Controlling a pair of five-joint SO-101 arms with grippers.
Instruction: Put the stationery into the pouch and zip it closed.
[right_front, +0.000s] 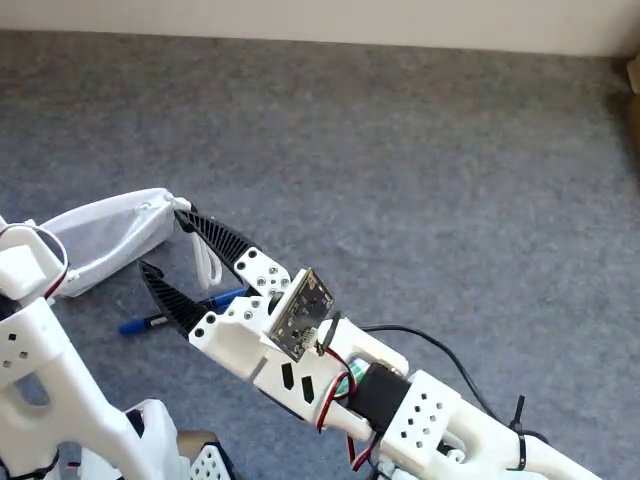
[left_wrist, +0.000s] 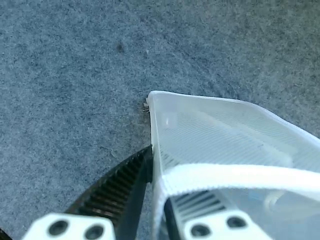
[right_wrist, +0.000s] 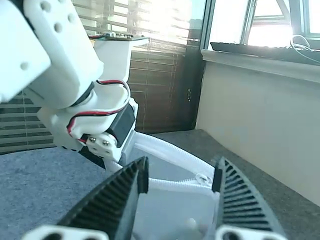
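Grey short-pile carpet covers the whole surface you are working on, with a pale wall strip along its far edge. Your right wrist camera looks into the room: slatted blinds with sun behind them, a window sill, and a plain light wall under it.

Your white mesh pouch is held up above the carpet at the left side of the high view, one end turned toward the right gripper. That gripper is part open. One black finger sits at the pouch's end and the other lies over the blue pen. The pen rests on the carpet outside the pouch.

Your left gripper is clamped on the pouch's side wall, with one finger pressing the outside of the mesh and the other showing through it from inside. A white woven band crosses the mesh near those fingers. The left arm stands over the pouch's near end
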